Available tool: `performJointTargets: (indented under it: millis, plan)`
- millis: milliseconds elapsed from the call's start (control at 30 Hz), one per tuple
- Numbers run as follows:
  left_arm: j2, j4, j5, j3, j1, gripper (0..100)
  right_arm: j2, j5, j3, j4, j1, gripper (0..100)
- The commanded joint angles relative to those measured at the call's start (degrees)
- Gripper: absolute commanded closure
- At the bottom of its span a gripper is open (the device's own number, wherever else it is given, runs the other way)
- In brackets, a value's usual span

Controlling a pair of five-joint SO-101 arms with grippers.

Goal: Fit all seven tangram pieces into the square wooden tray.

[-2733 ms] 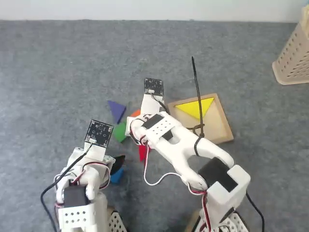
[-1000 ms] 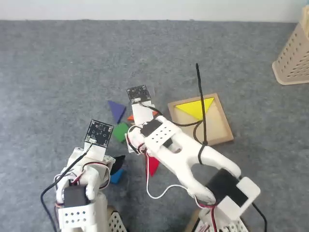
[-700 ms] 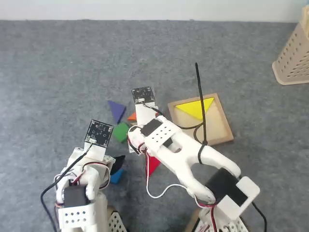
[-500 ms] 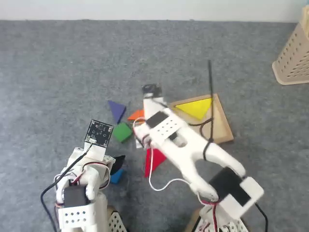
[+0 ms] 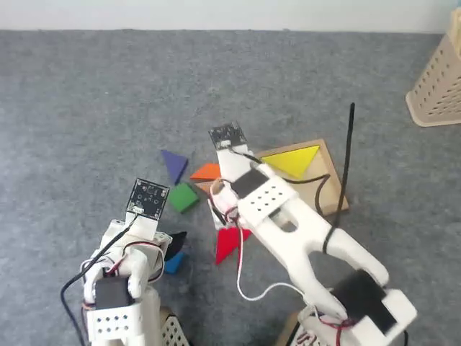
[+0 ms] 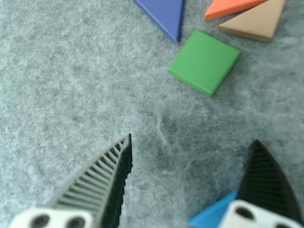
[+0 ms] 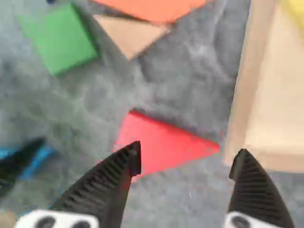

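Right gripper: jaws spread wide with nothing in them, hanging over the grey carpet.
Between its jaws: the red triangle lies flat on the carpet in the gap, and neither jaw visibly touches it.
Tray edge: the outer wall of the square wooden tray runs just past one jaw. The red triangle's sharp tip lies just beside that wall.
Tray contents: the yellow triangle lies flat inside, against the side farthest from the arms. Bare wood shows nearer the gripper.
Room ahead of right gripper: a strip of open carpet, then the tan triangle with the orange triangle just beyond it. The green square lies off to the side away from the tray.
Left gripper: jaws wide apart and empty, low over the carpet.
Around left gripper: a corner of the blue piece sits right at one jaw, and open carpet lies between the jaws. The green square is ahead, and the purple triangle is farther on.
Far corner: a beige perforated holder, well apart from both grippers.
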Motion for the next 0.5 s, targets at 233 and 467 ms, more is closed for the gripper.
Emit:
performJointTargets:
  millis: [233,467]
  plan:
    - [-0.8,0.0,-0.1,-0.3,0.1,65,-9.9,9.4,8.5,0.3,0.9,69.3]
    - [-0.8,0.0,-0.1,-0.3,0.1,65,-10.2,10.3,10.4,-3.7,-2.0,82.8]
